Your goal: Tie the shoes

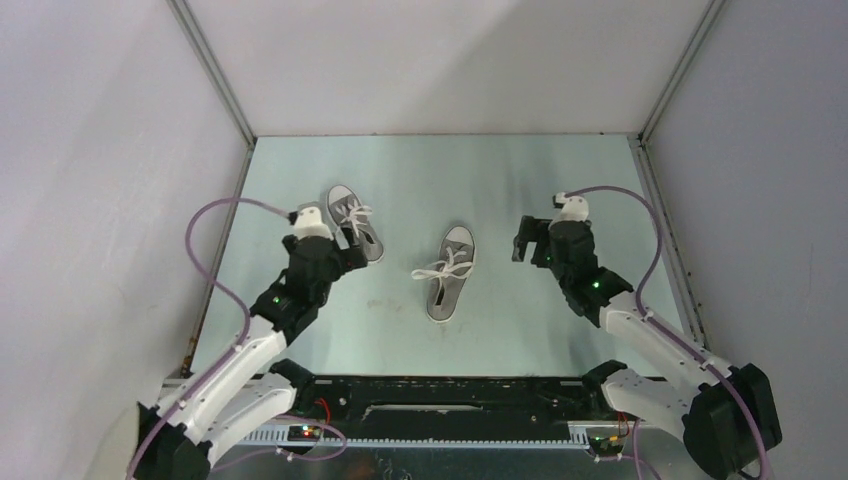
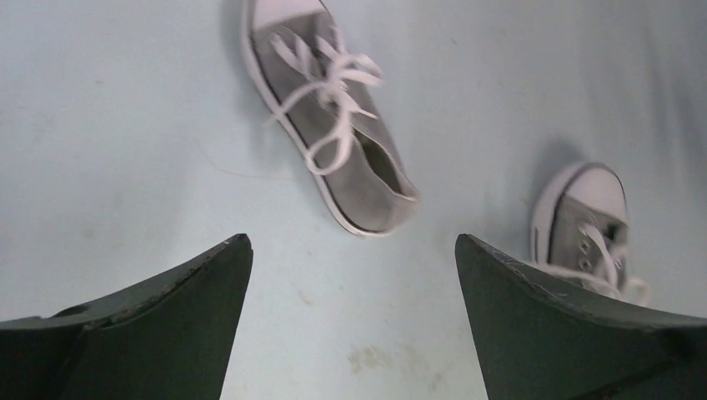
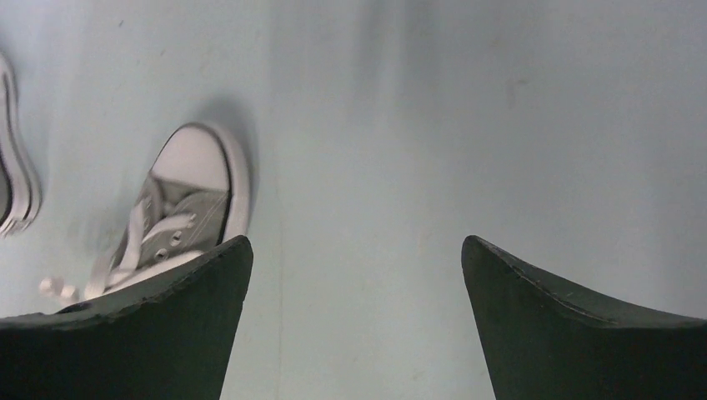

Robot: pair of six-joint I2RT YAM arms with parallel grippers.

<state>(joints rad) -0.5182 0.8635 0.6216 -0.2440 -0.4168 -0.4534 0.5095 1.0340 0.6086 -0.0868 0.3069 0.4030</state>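
Left gripper point(image 1: 349, 253): dark, two fingers, spread wide with nothing between them. It hangs just beside the heel of the first sneaker.

Right gripper point(image 1: 524, 241): same make, also released and empty, over bare table point(image 1: 560, 180), a pale green sheet.

Far-left sneaker point(image 1: 355, 222): small, grey canvas, low-top, white rubber toe cap and white sole. It rests sole-down on the table, directly ahead of the left gripper. Its long axis slants, toe away and to the left, heel toward the arm. White laces point(image 2: 333, 100) lie bunched in loops over the tongue. Whether they are knotted I cannot tell.

Middle sneaker point(image 1: 450, 272): the matching one of the pair, sole-down between the two grippers and touching neither. Its long axis runs nearly straight down the table, toe at the far end. Its laces loop out to both sides and look tied in a bow, though that is a judgement.

Reach, as I judge it: the far-left sneaker belongs to the left arm. The middle sneaker lies to the left of the right gripper, which is somewhat nearer its toe end, and both arms could come at it from either side.
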